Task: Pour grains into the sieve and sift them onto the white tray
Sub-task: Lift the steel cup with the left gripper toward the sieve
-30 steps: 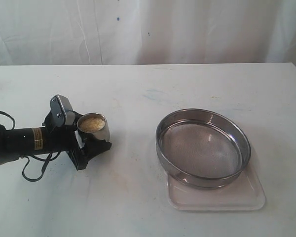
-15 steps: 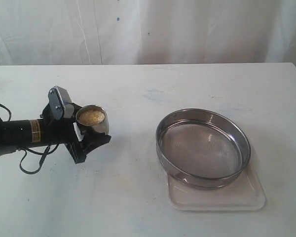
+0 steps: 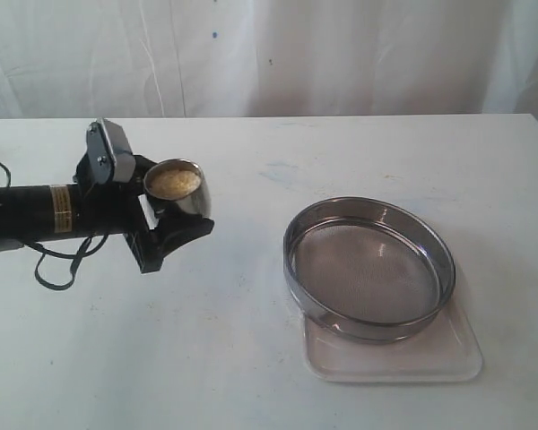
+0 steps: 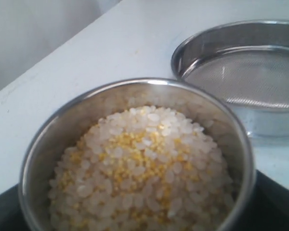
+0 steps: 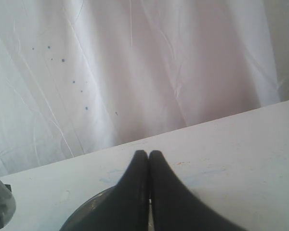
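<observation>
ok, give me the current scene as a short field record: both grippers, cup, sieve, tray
left gripper: closed around the steel cup
right gripper: shut, empty, out of the exterior view
grains: all in the steel cup, white and yellow mixed, none poured yet
sieve: sits on the white tray, mesh bare
cup vs sieve: well apart, cup to the left in the exterior view
table: white, no spilled grains visible
</observation>
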Controlling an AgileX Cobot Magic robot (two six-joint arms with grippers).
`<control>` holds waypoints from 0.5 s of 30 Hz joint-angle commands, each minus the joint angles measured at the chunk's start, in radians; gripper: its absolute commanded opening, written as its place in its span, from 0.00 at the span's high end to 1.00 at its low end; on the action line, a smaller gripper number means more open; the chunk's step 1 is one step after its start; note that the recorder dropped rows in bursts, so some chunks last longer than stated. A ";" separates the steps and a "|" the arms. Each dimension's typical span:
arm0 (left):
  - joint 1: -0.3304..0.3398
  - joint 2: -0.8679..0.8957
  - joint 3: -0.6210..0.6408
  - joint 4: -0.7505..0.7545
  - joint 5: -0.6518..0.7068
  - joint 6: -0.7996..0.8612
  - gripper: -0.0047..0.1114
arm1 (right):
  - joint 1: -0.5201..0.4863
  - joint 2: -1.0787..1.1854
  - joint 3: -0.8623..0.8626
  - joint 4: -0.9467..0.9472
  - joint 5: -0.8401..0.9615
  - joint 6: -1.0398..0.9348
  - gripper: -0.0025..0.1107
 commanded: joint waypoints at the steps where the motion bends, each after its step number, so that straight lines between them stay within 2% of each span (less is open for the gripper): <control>1: -0.096 -0.071 -0.003 0.011 -0.037 -0.013 0.96 | -0.004 0.001 0.002 -0.004 -0.006 -0.001 0.98; 11: -0.223 -0.089 -0.119 0.037 -0.037 -0.175 0.96 | -0.004 0.001 0.002 -0.004 -0.006 -0.001 0.98; 15: -0.276 -0.089 -0.204 0.171 0.141 -0.276 0.96 | -0.004 0.001 0.002 -0.004 -0.006 -0.001 0.98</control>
